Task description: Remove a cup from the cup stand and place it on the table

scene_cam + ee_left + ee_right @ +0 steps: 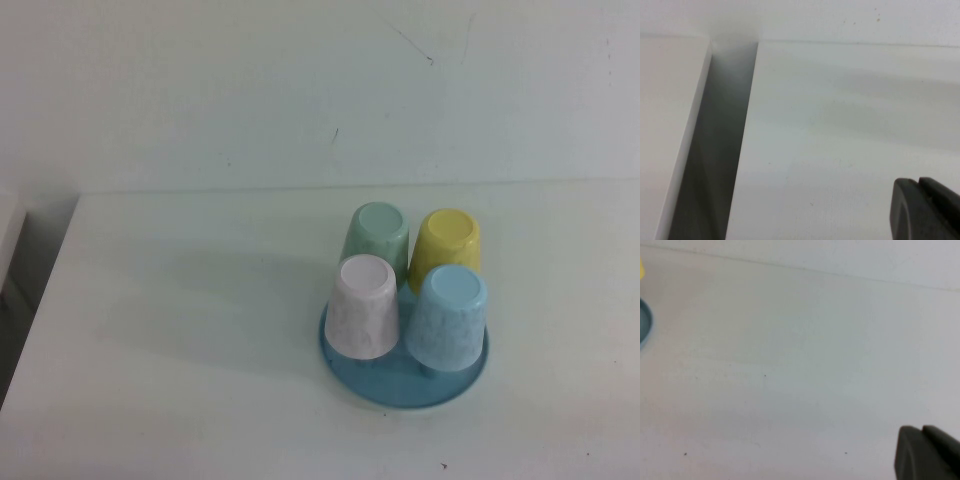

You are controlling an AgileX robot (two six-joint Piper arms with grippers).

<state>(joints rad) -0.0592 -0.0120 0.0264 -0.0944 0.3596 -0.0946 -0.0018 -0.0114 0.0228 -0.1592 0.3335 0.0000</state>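
Note:
The round blue cup stand [400,385] sits on the white table [180,330], right of centre. The light blue speckled cup [447,317] stands upside down at its front right. Neither arm shows in the high view. My left gripper [920,182] is shut, its dark fingers pressed together over bare tabletop near the table's left edge. My right gripper [922,430] is shut too, over bare table, with the cup stand's rim [644,322] far off at the picture's edge.
Three more upturned cups share the stand: white-pink [364,307], pale green [376,240] and yellow [446,245]. A dark gap [715,150] separates the table's left edge from a neighbouring white surface [665,125]. A white wall [300,90] rises behind.

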